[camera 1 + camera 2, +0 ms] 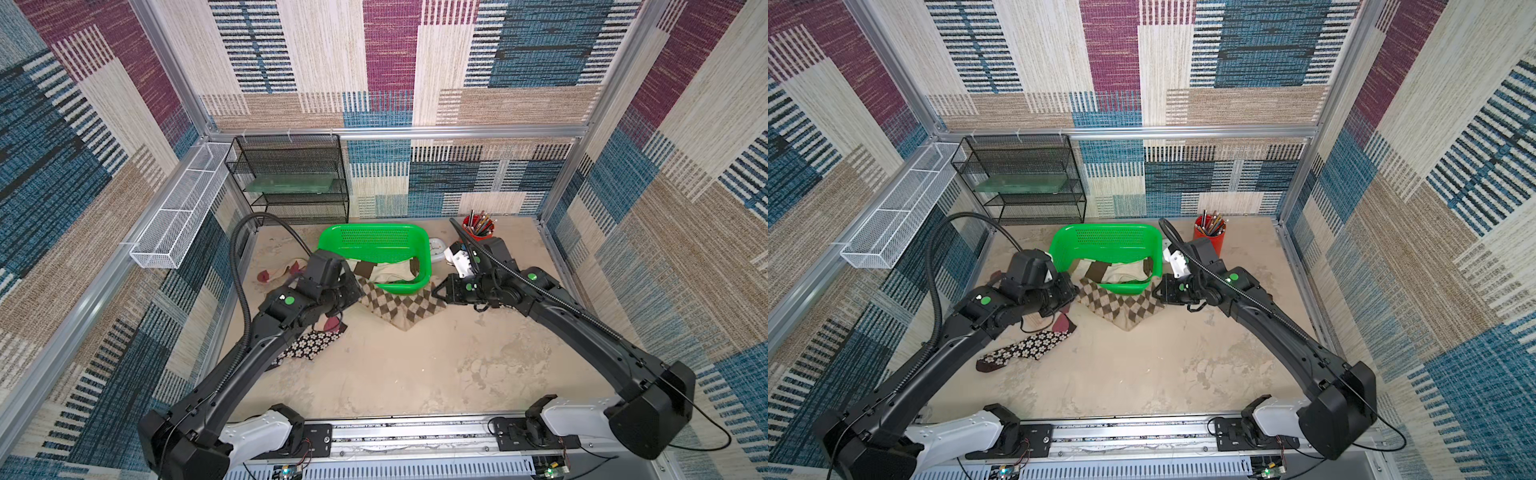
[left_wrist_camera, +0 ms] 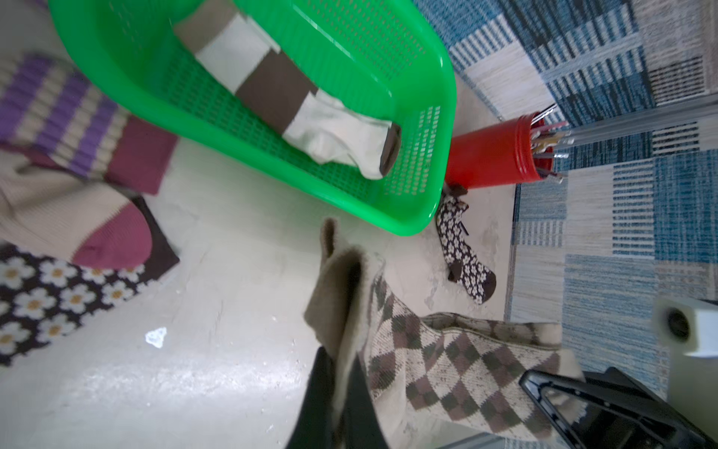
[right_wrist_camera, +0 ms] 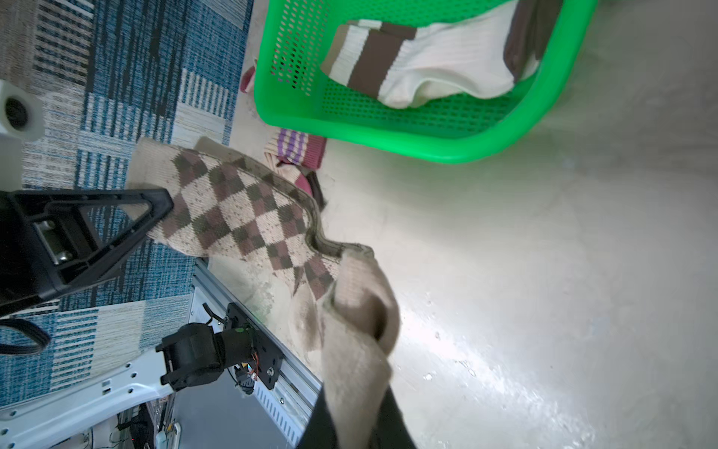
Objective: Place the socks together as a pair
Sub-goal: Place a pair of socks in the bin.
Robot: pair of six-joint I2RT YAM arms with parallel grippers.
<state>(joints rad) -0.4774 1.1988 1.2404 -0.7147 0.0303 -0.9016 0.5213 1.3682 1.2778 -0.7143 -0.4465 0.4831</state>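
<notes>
Tan-brown argyle socks (image 1: 399,305) (image 1: 1121,305) hang stretched in the air between my grippers in front of the green basket, two layers one on the other. My left gripper (image 1: 355,291) (image 2: 338,361) is shut on their plain tan end at the left. My right gripper (image 1: 436,291) (image 3: 357,392) is shut on the tan end at the right. A cream sock with brown bands (image 1: 390,272) (image 3: 419,66) lies in the basket. One daisy sock (image 1: 1025,347) lies under my left arm, another (image 2: 462,252) by the red cup. Purple-striped socks with maroon toes (image 2: 62,112) are left of the basket.
The green basket (image 1: 374,232) sits tilted at the back middle. A red cup of pencils (image 1: 478,228) stands to its right. A black mesh shelf (image 1: 291,178) fills the back left corner, and a white mesh rack (image 1: 178,208) hangs on the left wall.
</notes>
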